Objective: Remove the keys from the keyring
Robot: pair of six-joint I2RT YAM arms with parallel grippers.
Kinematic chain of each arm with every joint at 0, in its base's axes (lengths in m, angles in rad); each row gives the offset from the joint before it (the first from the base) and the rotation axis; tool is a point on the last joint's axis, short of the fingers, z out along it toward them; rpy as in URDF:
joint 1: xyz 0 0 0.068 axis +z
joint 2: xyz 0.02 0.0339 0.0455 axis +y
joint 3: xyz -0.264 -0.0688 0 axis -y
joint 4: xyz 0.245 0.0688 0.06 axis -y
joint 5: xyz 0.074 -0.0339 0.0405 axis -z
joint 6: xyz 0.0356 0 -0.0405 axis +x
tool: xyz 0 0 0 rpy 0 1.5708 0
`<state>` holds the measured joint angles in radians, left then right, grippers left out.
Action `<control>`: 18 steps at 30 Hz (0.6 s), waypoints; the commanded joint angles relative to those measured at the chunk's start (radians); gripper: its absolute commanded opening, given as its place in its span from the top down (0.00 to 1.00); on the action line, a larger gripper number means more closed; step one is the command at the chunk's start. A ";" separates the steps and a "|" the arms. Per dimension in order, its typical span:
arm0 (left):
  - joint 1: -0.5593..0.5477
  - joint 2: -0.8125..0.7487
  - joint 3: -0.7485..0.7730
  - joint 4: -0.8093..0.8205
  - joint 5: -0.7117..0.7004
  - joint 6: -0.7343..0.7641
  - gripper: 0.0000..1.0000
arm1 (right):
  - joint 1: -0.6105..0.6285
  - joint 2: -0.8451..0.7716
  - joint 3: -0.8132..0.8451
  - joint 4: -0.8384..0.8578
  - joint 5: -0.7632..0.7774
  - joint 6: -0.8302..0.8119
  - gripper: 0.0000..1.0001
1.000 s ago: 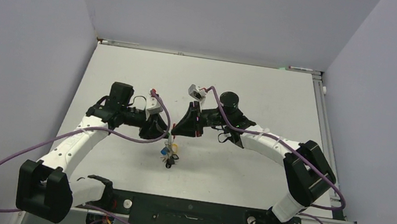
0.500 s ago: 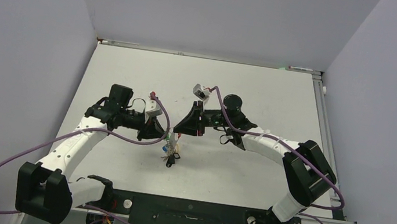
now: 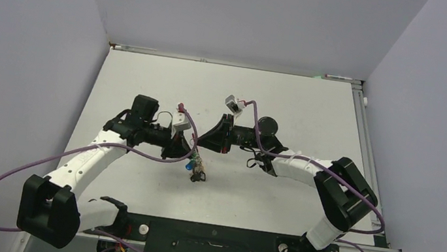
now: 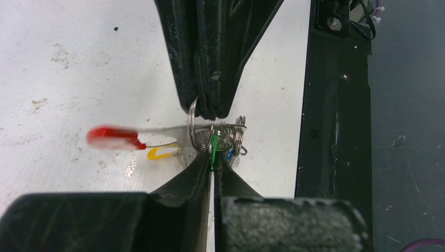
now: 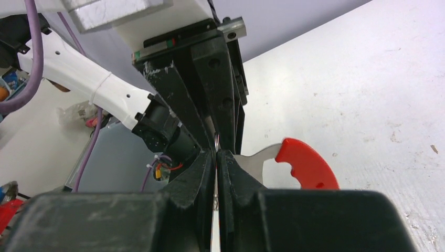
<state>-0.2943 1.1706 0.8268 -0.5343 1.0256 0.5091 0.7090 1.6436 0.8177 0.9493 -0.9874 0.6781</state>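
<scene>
The keys (image 3: 196, 169) hang in a small bunch between my two grippers, just above the white table. In the left wrist view my left gripper (image 4: 214, 161) is shut on the green key tag (image 4: 214, 149). A yellow tag (image 4: 160, 153) and a blue one (image 4: 231, 156) hang beside it. A flat piece, grey metal with a red arc (image 4: 113, 136), sticks out to the left. My right gripper (image 4: 209, 113) comes from opposite and is shut on a wire ring (image 4: 192, 118) of the bunch. In the right wrist view its fingertips (image 5: 216, 154) pinch that thin wire, with the red arc (image 5: 307, 165) to the right.
The black base rail (image 3: 211, 243) runs along the table's near edge and shows at the right of the left wrist view (image 4: 330, 105). Purple cables (image 3: 8, 181) loop off both arms. Grey walls enclose the white table (image 3: 316, 106) on three sides.
Both grippers have shifted slightly right. The key bunch has moved a little right with them. The right arm's wrist has turned.
</scene>
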 commanded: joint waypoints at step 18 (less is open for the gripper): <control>0.137 -0.040 0.026 -0.038 0.068 0.013 1.00 | -0.065 -0.031 -0.049 0.190 0.060 0.058 0.95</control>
<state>-0.2546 1.1770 0.8268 -0.5465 1.0260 0.5026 0.6895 1.6653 0.7723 1.0473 -0.9245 0.7315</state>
